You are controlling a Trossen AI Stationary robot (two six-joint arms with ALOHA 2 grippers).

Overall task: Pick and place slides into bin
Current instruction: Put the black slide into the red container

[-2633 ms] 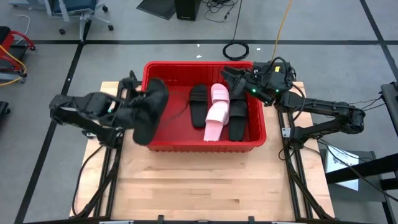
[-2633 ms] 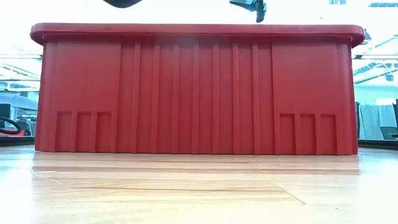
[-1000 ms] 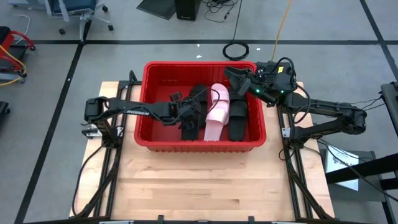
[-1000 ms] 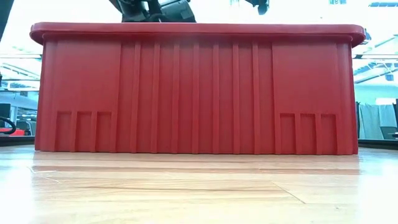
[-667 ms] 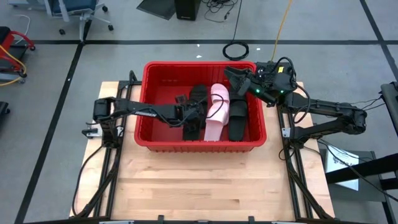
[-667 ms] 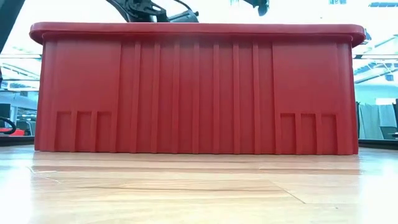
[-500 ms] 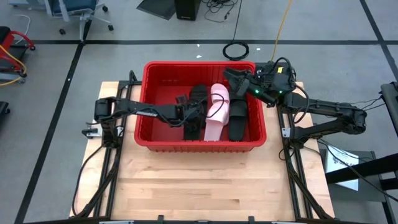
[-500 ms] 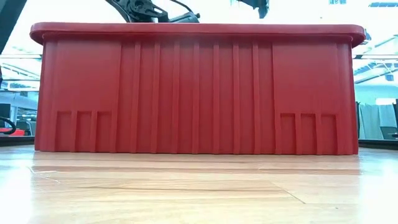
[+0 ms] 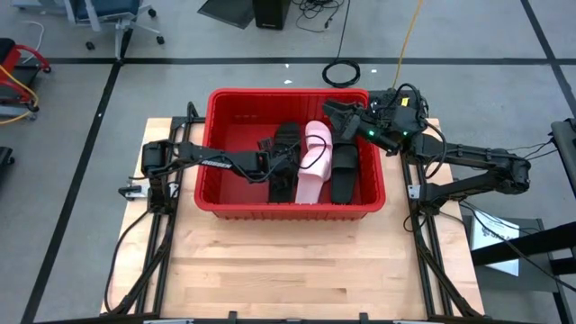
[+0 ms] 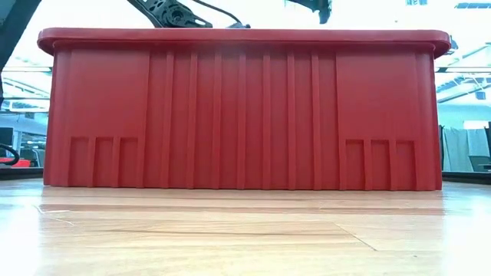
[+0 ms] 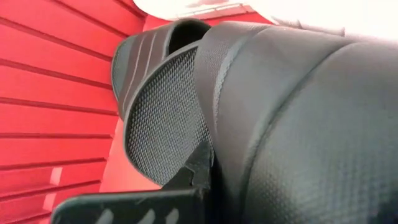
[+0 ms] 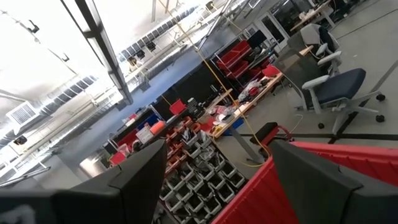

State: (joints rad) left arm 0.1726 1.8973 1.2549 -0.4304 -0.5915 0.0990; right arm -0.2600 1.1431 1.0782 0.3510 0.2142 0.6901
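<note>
Black slide lies lengthwise in the red bin, clenched in the left claw just above the bin floor, while the right claw hangs spread over the far rim.

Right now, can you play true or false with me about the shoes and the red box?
1. The left gripper is down inside the red box, shut on a black sandal. True.
2. The pink sandals lie on the wooden table. False: they are in the box, between black ones.
3. The right gripper is open over the box's far right corner. True.
4. The right gripper holds a sandal. False: it holds nothing.
</note>
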